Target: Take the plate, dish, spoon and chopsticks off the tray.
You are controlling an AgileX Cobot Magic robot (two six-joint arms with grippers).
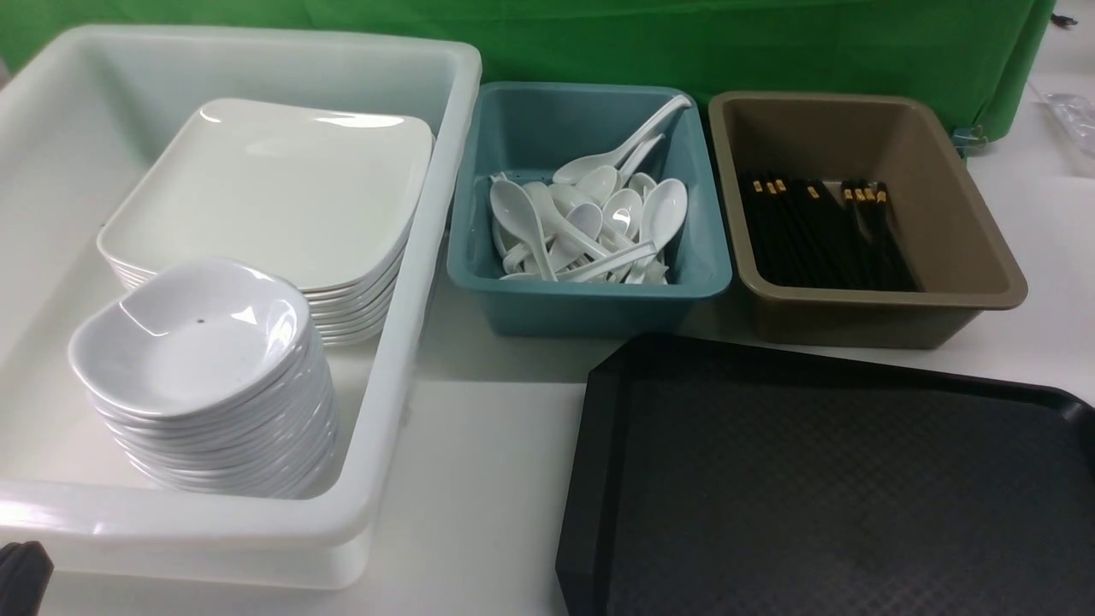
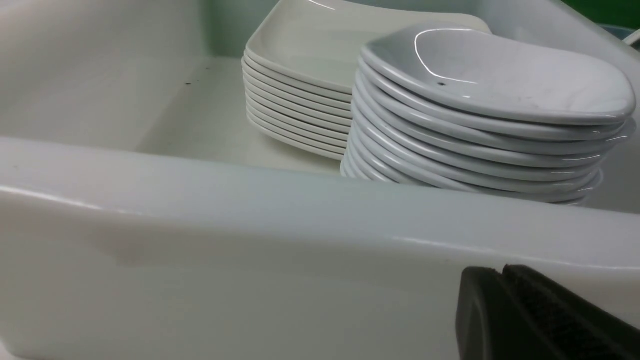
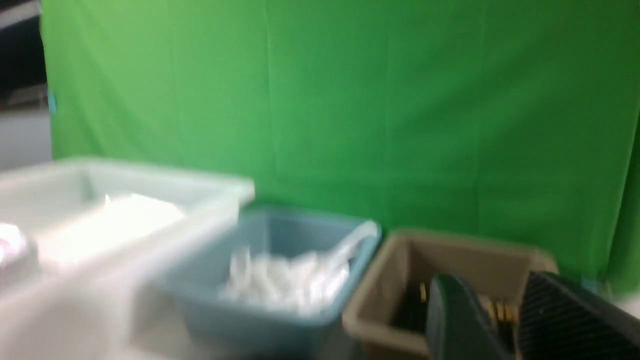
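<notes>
The black tray lies at the front right with nothing on its textured surface. A plate tops a stack of large square ones in the white tub, next to a stack of small dishes. White spoons fill the teal tub. Black chopsticks lie in the brown tub. My left gripper is shut and empty, low outside the white tub's near wall. My right gripper is open and empty, facing the brown tub in a blurred view.
A green cloth hangs behind the tubs. The three tubs stand side by side along the back of the white table. The tray's right edge runs out of the front view.
</notes>
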